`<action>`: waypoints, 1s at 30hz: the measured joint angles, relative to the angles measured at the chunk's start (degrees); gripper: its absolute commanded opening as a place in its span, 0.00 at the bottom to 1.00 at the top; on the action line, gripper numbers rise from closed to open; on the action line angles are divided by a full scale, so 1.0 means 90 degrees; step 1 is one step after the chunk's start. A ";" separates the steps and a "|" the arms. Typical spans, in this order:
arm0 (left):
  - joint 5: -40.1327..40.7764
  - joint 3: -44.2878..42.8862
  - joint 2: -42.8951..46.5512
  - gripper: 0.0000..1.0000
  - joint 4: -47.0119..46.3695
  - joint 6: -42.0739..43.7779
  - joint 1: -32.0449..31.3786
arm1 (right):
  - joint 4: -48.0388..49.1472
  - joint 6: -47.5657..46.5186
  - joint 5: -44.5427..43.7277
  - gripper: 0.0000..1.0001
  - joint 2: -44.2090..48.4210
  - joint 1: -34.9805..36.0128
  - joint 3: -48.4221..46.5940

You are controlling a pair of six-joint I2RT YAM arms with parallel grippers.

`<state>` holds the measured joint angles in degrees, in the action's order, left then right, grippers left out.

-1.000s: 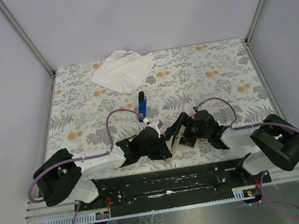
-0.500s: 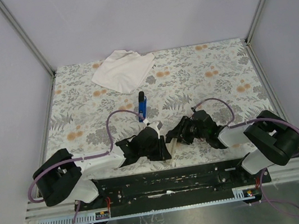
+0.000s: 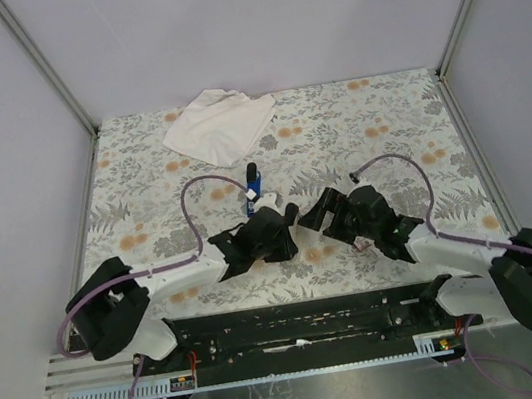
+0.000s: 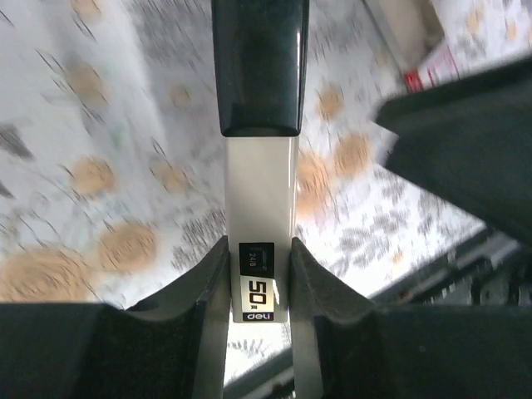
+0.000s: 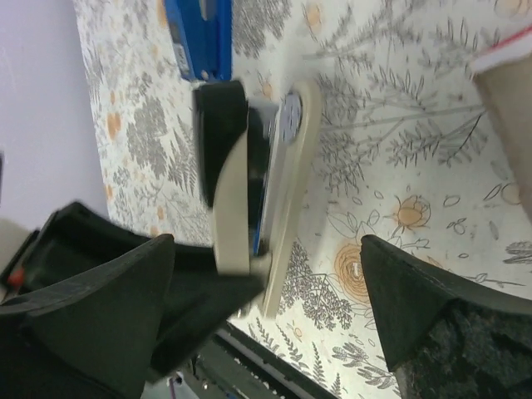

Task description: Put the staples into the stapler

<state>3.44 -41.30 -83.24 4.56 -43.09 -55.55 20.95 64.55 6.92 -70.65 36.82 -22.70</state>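
My left gripper (image 4: 258,249) is shut on a beige stapler (image 4: 259,183) with a black top and a "deli 50" label. It holds the stapler above the floral table. In the right wrist view the same stapler (image 5: 249,183) hangs from the left gripper's black fingers. My right gripper (image 5: 268,249) is open and empty, with its jaws wide on either side of the stapler and not touching it. From above, the left gripper (image 3: 271,221) and right gripper (image 3: 311,218) face each other at mid-table. The staples box (image 5: 507,79), beige with a pink-red edge, lies at the right. It also shows in the left wrist view (image 4: 416,41).
A blue stapler (image 3: 252,183) lies just beyond the grippers and also shows in the right wrist view (image 5: 199,33). A crumpled white cloth (image 3: 219,126) lies at the back of the table. Grey walls enclose the table on three sides.
The right gripper has drawn back from the beige stapler and stands open, its arm swung outward to the right. The left gripper has carried the stapler a little farther from the bases.
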 measured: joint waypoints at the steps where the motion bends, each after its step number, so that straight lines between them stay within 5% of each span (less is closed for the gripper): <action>1: 0.0131 -0.0138 -0.0119 0.00 0.0019 0.0056 0.0107 | -0.0274 -0.0168 -0.0185 0.99 0.0219 0.0000 -0.0087; 8: 0.0991 -0.1275 -0.1333 0.00 0.0070 0.0644 0.0772 | -0.1829 -0.1321 -0.1409 0.99 0.1358 -0.0002 -0.0561; 11: 0.1134 -0.1705 -0.1868 0.23 0.0073 0.0918 0.1032 | -0.2232 -0.1639 -0.1749 0.99 0.1603 -0.0002 -0.0593; 15: 0.1141 -0.1982 -0.2290 0.66 0.0058 0.1219 0.1311 | -0.2594 -0.1996 -0.1994 0.99 0.1702 -0.0002 -0.0595; 19: 0.1032 -0.1994 -0.2205 0.87 -0.0032 0.1498 0.1423 | -0.2883 -0.2433 -0.2050 0.99 0.1622 -0.0002 -0.0726; 26: 0.0182 -0.1996 -0.1591 0.92 -0.0284 0.1994 0.1698 | -0.3191 -0.3691 -0.1892 0.99 0.0726 -0.0119 -0.1885; 30: -0.0282 -0.1858 -0.0843 1.00 -0.0595 0.2016 0.2856 | -0.3179 -0.4403 -0.1766 0.99 0.0357 -0.0811 -0.2528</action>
<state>0.91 -58.02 -90.83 -0.80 -24.95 -29.85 -7.66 24.93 -8.97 -67.44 29.52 -45.45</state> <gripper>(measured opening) 0.935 0.991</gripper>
